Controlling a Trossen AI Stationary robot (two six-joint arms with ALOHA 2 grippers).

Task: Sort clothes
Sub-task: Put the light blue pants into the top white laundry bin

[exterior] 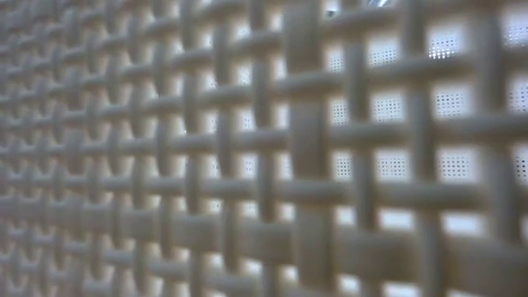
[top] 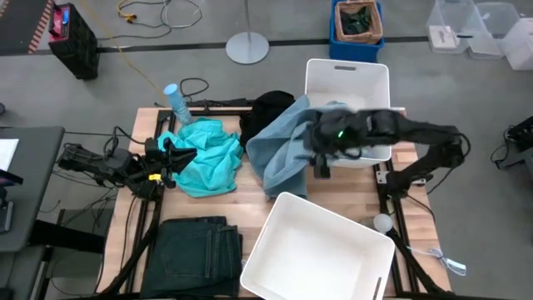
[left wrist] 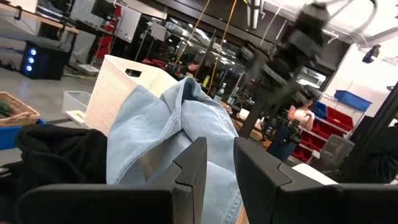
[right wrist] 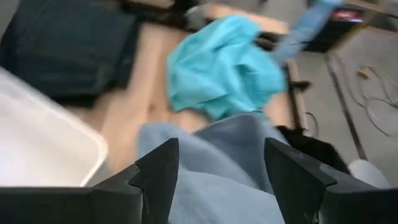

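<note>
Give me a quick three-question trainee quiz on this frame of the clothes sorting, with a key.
1. True or false: the jeans lie inside a bin.
2. Which garment lies nearest the left gripper? A) black top B) turquoise top C) jeans
3. Fill in: the right gripper, jaws apart, is over the pale blue ____ piece.

Key:
1. False; they lie on the table beside the near bin.
2. B
3. denim
</note>
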